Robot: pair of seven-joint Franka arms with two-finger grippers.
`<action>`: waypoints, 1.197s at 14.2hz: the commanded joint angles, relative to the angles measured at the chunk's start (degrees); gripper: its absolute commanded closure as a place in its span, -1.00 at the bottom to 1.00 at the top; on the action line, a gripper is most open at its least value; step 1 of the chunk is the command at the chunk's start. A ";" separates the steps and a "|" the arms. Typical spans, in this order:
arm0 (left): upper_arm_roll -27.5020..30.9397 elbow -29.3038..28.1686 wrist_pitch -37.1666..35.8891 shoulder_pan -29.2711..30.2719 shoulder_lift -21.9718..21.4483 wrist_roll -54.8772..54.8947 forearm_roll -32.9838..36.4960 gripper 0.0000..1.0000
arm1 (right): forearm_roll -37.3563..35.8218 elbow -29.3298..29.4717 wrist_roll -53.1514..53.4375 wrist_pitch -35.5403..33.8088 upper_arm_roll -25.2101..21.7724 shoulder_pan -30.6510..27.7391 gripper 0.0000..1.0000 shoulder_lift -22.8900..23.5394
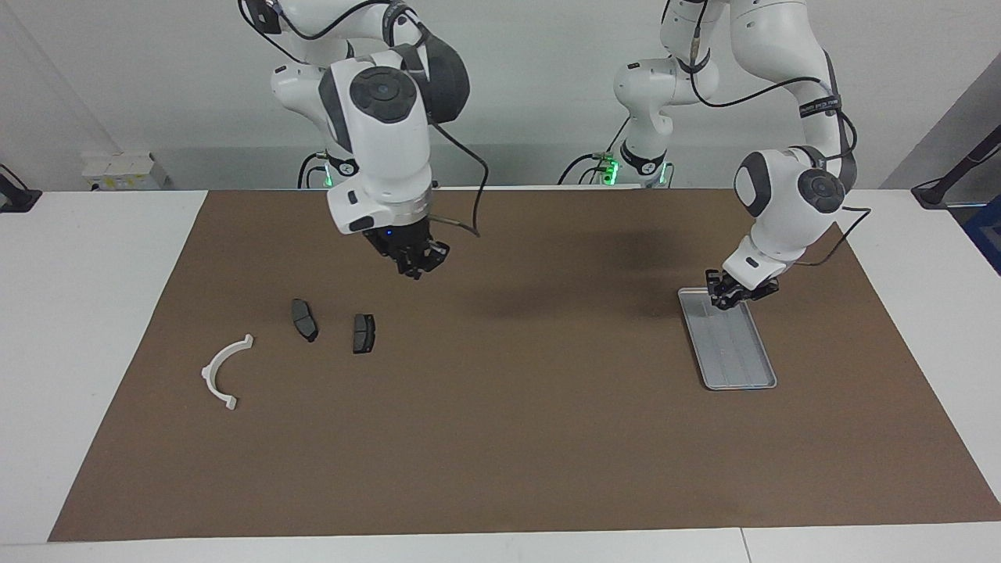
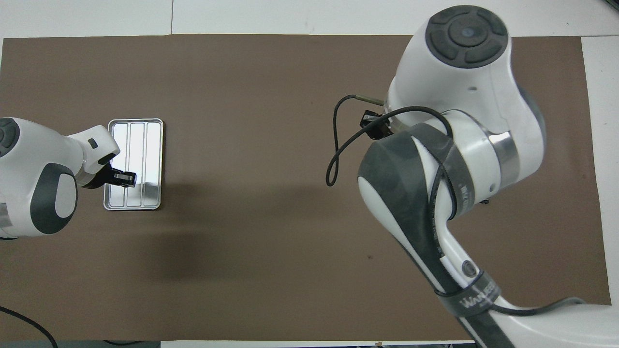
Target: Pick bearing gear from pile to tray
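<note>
Hovering: left hand low over tray, robot-side end.

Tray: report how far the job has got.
Done: no part shows on the tray's bare ribs. In hand: the left gripper hangs over the tray's end nearer the robots; whether it holds anything is unclear. The right gripper, jaws shut, moves raised above the mat. Left: two brake pads and the white arc lie on the mat.
</note>
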 commanded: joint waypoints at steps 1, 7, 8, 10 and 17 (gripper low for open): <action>-0.49 -4.45 4.87 0.83 -1.72 1.31 -0.78 1.00 | 2.22 -2.04 11.04 5.35 0.17 3.29 1.00 0.38; -0.41 -7.01 8.93 0.92 -0.31 1.58 -0.78 1.00 | 2.22 -10.14 21.71 20.40 0.08 8.75 1.00 3.19; -0.41 -6.93 8.76 0.92 -0.31 1.58 -0.78 0.90 | 2.22 -10.92 22.16 21.45 0.17 8.93 1.00 3.46; -0.41 -7.01 8.75 0.92 -0.31 1.67 -0.78 -0.09 | 2.22 -12.24 23.12 23.91 0.08 9.98 1.00 4.33; -0.58 -3.77 5.69 -1.27 -0.13 0.01 -0.78 -0.49 | 0.37 -12.25 27.17 31.39 -0.01 13.50 1.00 11.63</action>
